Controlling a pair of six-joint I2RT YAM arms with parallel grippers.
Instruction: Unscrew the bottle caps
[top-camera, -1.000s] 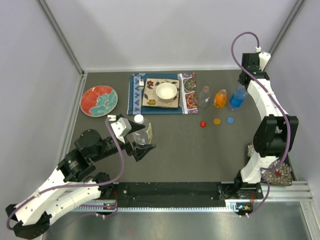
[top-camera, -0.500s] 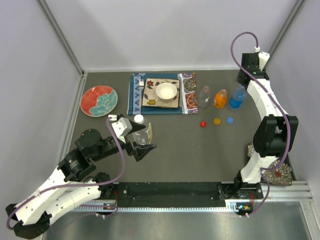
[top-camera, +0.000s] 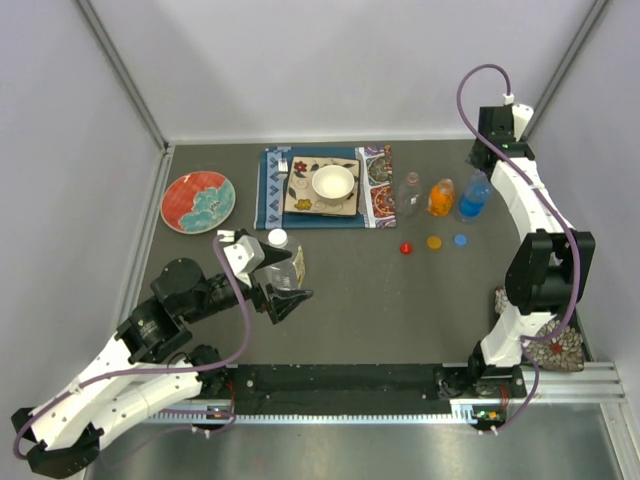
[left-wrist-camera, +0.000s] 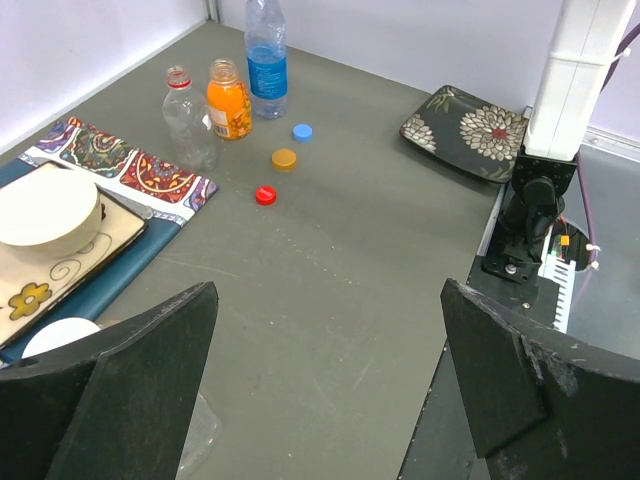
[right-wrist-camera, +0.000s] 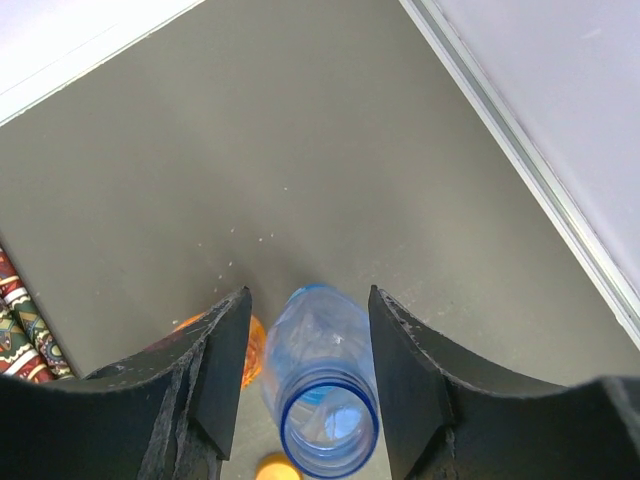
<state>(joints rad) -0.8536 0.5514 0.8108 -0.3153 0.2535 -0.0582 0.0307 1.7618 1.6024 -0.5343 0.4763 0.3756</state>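
The left hand hangs released, fingers wide, just beside the wide clear bottle. The white cap is still on top of that bottle. A careless swing could topple that bottle. Farther out, the red cap, orange cap and blue cap lie loose. Farthest, the right hand, also released, straddles the uncapped blue bottle. A finger snagging its neck could tip it onto the orange bottle.
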